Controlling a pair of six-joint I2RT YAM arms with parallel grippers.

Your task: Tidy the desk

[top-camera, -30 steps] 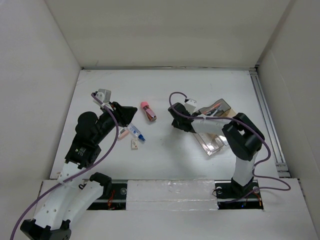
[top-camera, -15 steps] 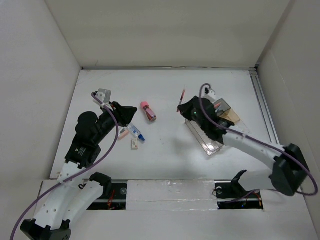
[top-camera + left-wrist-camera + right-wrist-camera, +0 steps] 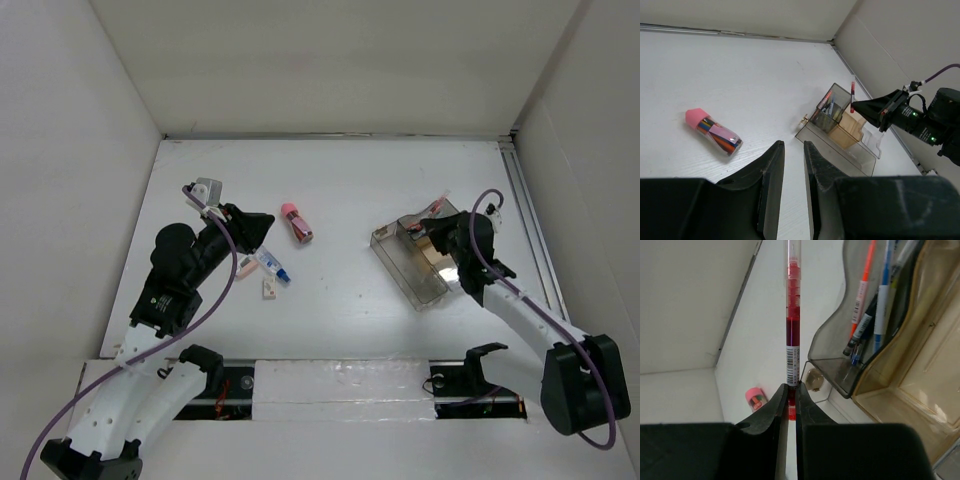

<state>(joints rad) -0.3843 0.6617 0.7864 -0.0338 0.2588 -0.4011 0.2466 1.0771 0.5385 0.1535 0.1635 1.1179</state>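
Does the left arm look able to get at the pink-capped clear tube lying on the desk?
Probably yes: the pink-capped clear tube lies alone on the white desk, ahead of the left gripper, nothing between.

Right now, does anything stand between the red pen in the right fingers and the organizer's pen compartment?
Nothing visible does. The red pen stands upright beside the pen compartment, open air between; pens already inside seem to leave room.
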